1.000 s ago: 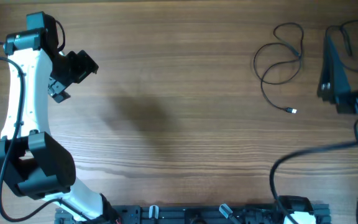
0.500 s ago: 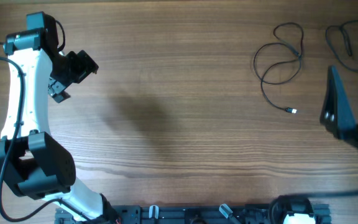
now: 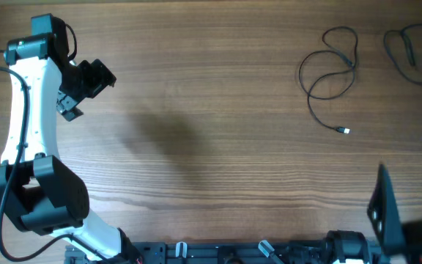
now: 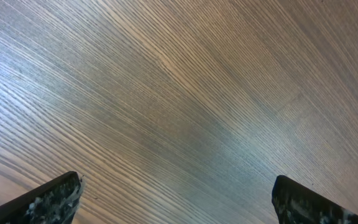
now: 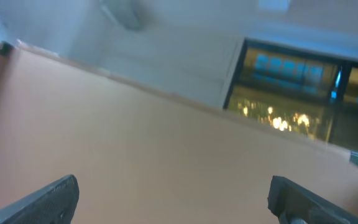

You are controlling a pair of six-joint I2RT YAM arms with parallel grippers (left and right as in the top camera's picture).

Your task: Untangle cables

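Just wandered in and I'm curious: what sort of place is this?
Most likely a robotics lab or test bench. A white robot arm is mounted at the edge of a wooden table, and thin black cables lie loose on it, apparently as practice material.

Blurred and tilted throughout. Low in the frame, right pincer [image 5: 174,202] spread wide: one dark fingertip [image 5: 50,200] at the bottom left corner, the other at the bottom right, nothing gripped between. Behind and between them, a pale peach-toned surface [image 5: 135,143] filling the middle, its far edge slanting down from upper left to right. Beyond that edge, a light grey wall [image 5: 166,37]. At upper right, a dark-framed panel [image 5: 291,93] with yellowish points of light and blue patches. Too soft to make out more.
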